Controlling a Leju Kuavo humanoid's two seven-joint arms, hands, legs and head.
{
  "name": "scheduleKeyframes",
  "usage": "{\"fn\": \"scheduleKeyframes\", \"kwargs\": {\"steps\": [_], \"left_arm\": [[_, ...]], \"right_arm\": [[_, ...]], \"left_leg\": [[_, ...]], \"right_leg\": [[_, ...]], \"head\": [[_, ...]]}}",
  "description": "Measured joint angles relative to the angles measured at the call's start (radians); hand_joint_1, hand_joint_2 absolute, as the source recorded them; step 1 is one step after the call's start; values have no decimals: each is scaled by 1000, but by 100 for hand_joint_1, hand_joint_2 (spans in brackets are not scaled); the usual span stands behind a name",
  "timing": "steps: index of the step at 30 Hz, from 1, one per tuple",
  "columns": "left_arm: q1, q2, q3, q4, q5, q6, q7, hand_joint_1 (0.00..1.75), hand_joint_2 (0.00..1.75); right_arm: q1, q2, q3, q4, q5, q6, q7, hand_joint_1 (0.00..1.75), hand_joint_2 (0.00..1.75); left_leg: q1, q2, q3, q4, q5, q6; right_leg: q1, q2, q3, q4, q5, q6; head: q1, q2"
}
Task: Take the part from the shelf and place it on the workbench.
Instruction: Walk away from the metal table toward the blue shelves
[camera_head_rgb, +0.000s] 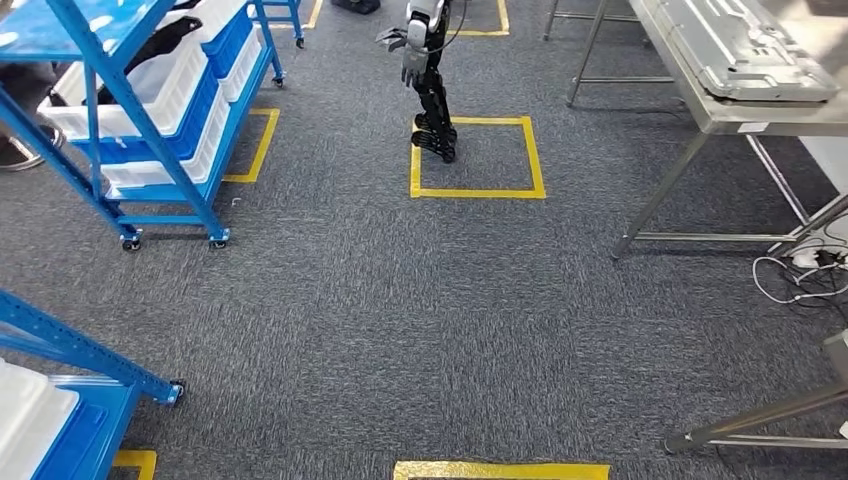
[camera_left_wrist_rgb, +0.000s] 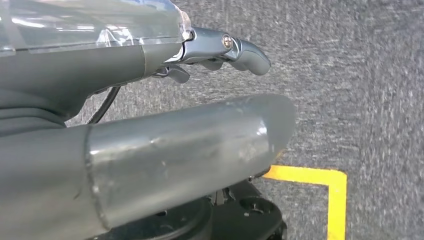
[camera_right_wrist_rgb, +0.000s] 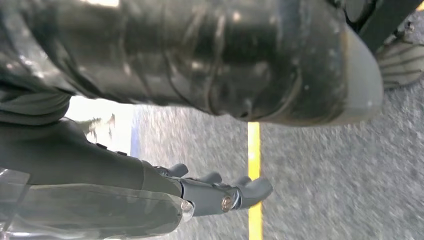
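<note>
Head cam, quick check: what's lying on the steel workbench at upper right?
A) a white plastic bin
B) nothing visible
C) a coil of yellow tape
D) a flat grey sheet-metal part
D: a flat grey sheet-metal part lies on the workbench at the upper right; the white bins sit on the blue shelf across the aisle.

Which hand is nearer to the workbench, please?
Likely the right. The workbench stands on the robot's right, the shelf on its left. The right hand and left hand both hang open over the carpet, away from it.
</note>
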Motion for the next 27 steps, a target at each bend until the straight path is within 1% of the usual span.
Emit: {"fn": "scheduleKeyframes", "kwargs": {"steps": [1, 2, 3, 4, 5, 6, 7, 8, 9, 10, 11, 12, 13, 14, 15, 16, 17, 18, 19, 20, 21, 22, 23, 24, 25, 26, 27], "left_arm": [[1, 0, 0, 0, 0, 0, 1, 0, 0], [2, 0, 0, 0, 0, 0, 1, 0, 0], [3, 1, 0, 0, 0, 0, 2, 0, 0], [3, 1, 0, 0, 0, 0, 3, 0, 0], [2, 1, 0, 0, 0, 0, 4, 0, 0], [1, 1, 0, 0, 0, 0, 4, 0, 0], [0, 1, 0, 0, 0, 0, 5, 0, 0], [1, 1, 0, 0, 0, 0, 5, 0, 0], [2, 1, 0, 0, 0, 0, 5, 0, 0], [3, 1, 1, 0, 0, 0, 5, 0, 0], [4, 1, 1, 0, 0, 0, 5, 0, 0], [4, 1, 1, 0, 0, 0, 5, 0, 0], [2, 1, 1, 0, 0, 0, 5, 0, 0], [1, 2, 1, 0, 0, 0, 5, 0, 0], [0, 2, 1, 0, 0, 0, 6, 0, 0], [0, 2, 1, 0, 0, 0, 6, 0, 0], [0, 1, 1, 0, 0, 0, 6, 0, 0], [2, 1, 1, 0, 0, 0, 6, 0, 0], [2, 1, 1, 0, 0, -1, 7, 0, 0], [1, 1, 1, 0, 0, -2, 8, 0, 0], [0, 1, 1, 0, 0, -3, 8, 0, 0], [-1, 1, 1, 0, 0, -4, 9, 0, 0], [-1, 1, 1, 0, 0, -4, 10, 0, 0], [-1, 1, 1, 0, 0, -4, 11, 0, 0], [-1, 1, 1, 0, 1, -5, 12, 0, 0], [0, 1, 1, 0, 1, -5, 13, 0, 0], [0, 1, 1, 0, 1, -5, 14, 0, 0]], "right_arm": [[-2, 0, 0, 0, 0, 0, 0, 0, 0], [-3, 0, 0, 0, 0, 1, 1, 0, 0], [-3, -1, 0, 0, 0, 2, 1, 0, 0], [-3, -1, 0, 0, 0, 4, 2, 0, 0], [-1, -2, 0, 0, 0, 5, 2, 0, 0], [1, -2, 0, 0, 0, 6, 3, 0, 0], [2, -2, 0, 0, 0, 6, 4, 0, 0], [3, -2, 0, 0, 0, 7, 4, 0, 0], [3, -2, 0, 1, 0, 7, 5, 0, 0], [2, -2, 0, 1, 0, 7, 5, 0, 0], [2, -2, 0, 1, 0, 7, 5, 0, 0], [1, -2, 0, 2, 0, 7, 5, 0, 0], [1, -2, 0, 2, 0, 7, 5, 0, 0], [1, -2, 0, 2, 0, 7, 5, 0, 0], [0, -2, 0, 2, 0, 7, 5, 0, 0], [-2, -2, 0, 3, 1, 7, 5, 0, 0], [-4, -2, 0, 3, 1, 8, 5, 0, 0], [-5, -2, 0, 3, 2, 8, 5, 0, 0], [-5, -3, 0, 3, 3, 9, 5, 0, 0], [-4, -3, 0, 3, 5, 10, 4, 0, 0], [-3, -4, 0, 3, 6, 11, 4, 0, 0], [-1, -4, 0, 3, 7, 11, 4, 0, 0], [0, -4, 0, 3, 8, 12, 5, 0, 0], [1, -4, 0, 4, 9, 13, 5, 0, 0], [1, -4, 0, 4, 10, 14, 6, 0, 0], [2, -5, 0, 4, 10, 15, 7, 0, 0], [2, -5, 0, 4, 11, 15, 7, 0, 0]], "left_leg": [[2, -10, -3, -1, 2, -7], [3, -10, -5, 1, 1, -14], [2, 5, -11, 12, -9, -19], [1, 29, -25, 43, -30, -25], [2, 58, -49, 95, -61, -29], [3, 81, -81, 161, -96, -33], [5, 91, -113, 227, -124, -38], [7, 96, -134, 271, -137, -41], [9, 99, -136, 279, -129, -44], [10, 105, -118, 246, -104, -45], [11, 118, -82, 180, -69, -45], [9, 147, -43, 105, -41, -41], [7, 169, -11, 45, -22, -36], [4, 186, 7, 9, -14, -30], [0, 192, 11, -3, -15, -24], [-2, 179, 9, -3, -13, -19], [0, 167, 9, -5, -10, -13], [2, 155, 11, -8, -7, -6], [4, 143, 12, -12, -2, 1], [6, 131, 13, -14, 2, 7], [5, 120, 11, -14, 3, 11], [3, 108, 8, -14, 5, 14], [2, 94, 7, -13, 6, 15], [2, 79, 7, -12, 6, 15], [1, 63, 7, -11, 5, 15], [2, 48, 8, -9, 5, 14], [2, 33, 8, -7, 4, 12]], "right_leg": [[1, -10, 1, -4, 2, -2], [0, -21, 4, -9, 4, -7], [-2, -33, 7, -15, 7, -14], [-3, -47, 10, -21, 9, -20], [-4, -61, 11, -24, 10, -26], [-2, -75, 11, -25, 10, -29], [-1, -90, 11, -25, 9, -31], [0, -104, 11, -25, 8, -31], [0, -118, 11, -24, 6, -31], [-1, -131, 13, -23, 5, -29], [-1, -143, 16, -22, 2, -26], [0, -154, 19, -20, -1, -22], [2, -164, 22, -19, -5, -16], [5, -173, 25, -17, -8, -11], [7, -182, 28, -17, -10, -5], [8, -192, 32, -18, -11, 0], [6, -194, 35, -17, -14, 7], [3, -181, 35, -8, -23, 12], [1, -157, 27, 14, -43, 16], [-2, -127, 9, 56, -72, 19], [-2, -100, -19, 113, -105, 20], [-2, -87, -49, 175, -132, 20], [-2, -81, -74, 221, -145, 20], [-2, -78, -87, 240, -140, 20], [-3, -76, -82, 223, -115, 19], [-3, -71, -64, 176, -78, 16], [-3, -55, -40, 114, -43, 13]], "head": [[0, 0], [0, 0], [-1, 0], [-2, 0], [-3, 0], [-3, 0], [-4, 0], [-4, 0], [-4, 0], [-4, 0], [-4, 0], [-4, 0], [-3, 0], [-3, 0], [-3, 0], [-2, 0], [-3, 0], [-2, 0], [-2, 0], [-2, 0], [-2, 0], [-2, 0], [-2, 0], [-2, 0], [-2, 0], [-2, 0], [-2, 0]]}}
